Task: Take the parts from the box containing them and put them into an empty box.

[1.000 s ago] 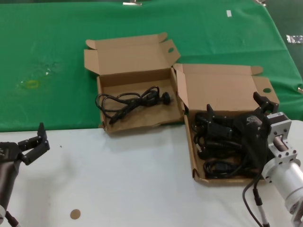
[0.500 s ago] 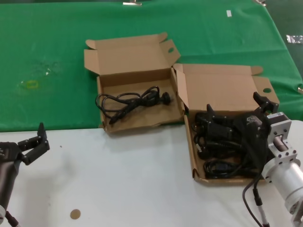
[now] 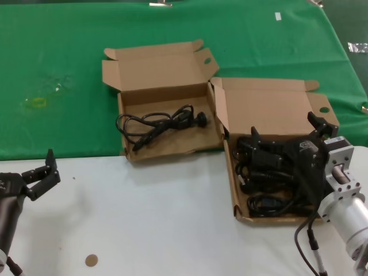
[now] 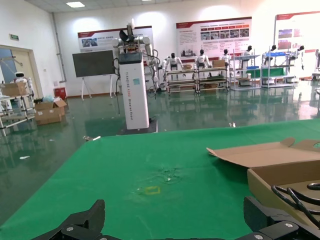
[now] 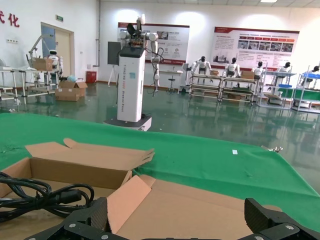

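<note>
The box containing the parts (image 3: pixel 230 172) lies at the right on the white table, lid hinged back, with several coiled black cords (image 3: pixel 265 175) inside. My right gripper (image 3: pixel 284 127) hovers over it, open, nothing between its fingers; in the right wrist view the right gripper (image 5: pixel 176 207) faces that box's raised lid (image 5: pixel 210 212). The other box (image 3: pixel 172 146), with a wavy front lip, lies left of it on the green cloth and holds one cord (image 3: pixel 158 122), which also shows as the cord (image 5: pixel 45 197). My left gripper (image 3: pixel 39 167) waits open at the near left.
A green cloth (image 3: pixel 57 57) covers the far half of the table, the near half is white (image 3: pixel 144 218). A small brown disc (image 3: pixel 91 260) lies near the front edge. In the left wrist view, the left gripper (image 4: pixel 174 207) faces the cloth, with the wavy-lipped box (image 4: pixel 280 175) off to one side.
</note>
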You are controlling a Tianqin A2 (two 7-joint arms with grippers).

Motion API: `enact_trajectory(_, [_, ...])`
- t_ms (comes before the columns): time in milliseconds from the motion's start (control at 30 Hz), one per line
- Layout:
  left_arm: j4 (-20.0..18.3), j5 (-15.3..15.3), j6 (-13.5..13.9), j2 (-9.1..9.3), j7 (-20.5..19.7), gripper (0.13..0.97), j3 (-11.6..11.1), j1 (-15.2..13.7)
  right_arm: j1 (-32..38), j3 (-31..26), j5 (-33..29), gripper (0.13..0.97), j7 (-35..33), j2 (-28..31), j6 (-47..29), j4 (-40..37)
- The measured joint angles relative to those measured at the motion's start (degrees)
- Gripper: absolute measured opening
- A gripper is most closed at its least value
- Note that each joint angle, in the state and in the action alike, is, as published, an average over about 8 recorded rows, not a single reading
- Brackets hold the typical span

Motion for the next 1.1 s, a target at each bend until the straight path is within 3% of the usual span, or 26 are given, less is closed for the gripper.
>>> enact_trajectory(1100, [0.0,0.0,0.0,0.0,0.0,0.966,0.0,0.0,0.0,0.0,0.0,0.966,0.0,0.0,0.0,0.0])
